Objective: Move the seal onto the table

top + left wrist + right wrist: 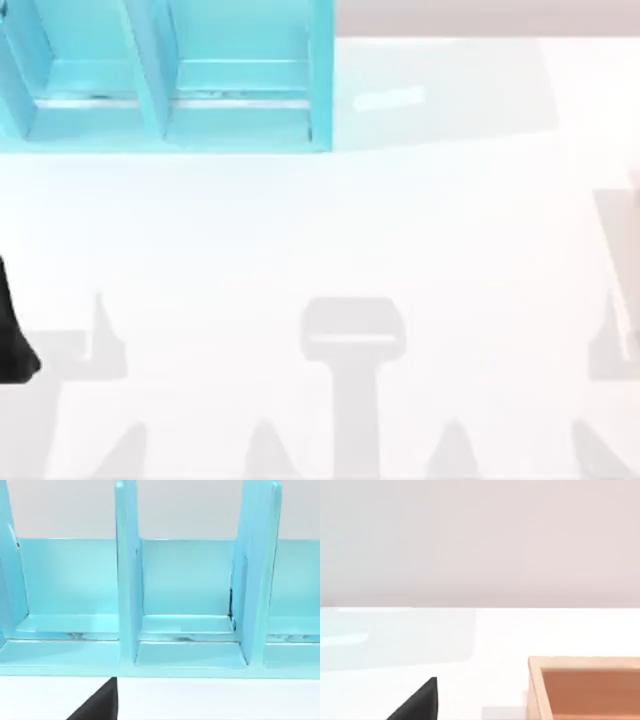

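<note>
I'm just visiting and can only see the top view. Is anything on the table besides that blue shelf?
Observer: Yes. In the right wrist view a wooden box with an orange-brown inside sits on the table.
Operator: And the black shape at the left edge?
Observer: Probably the left arm. Its wrist view shows the left end effector as a black tip facing the shelf front.
Operator: What's the shelf like from there?
Observer: Upright dividers split it into three open compartments side by side.
</note>
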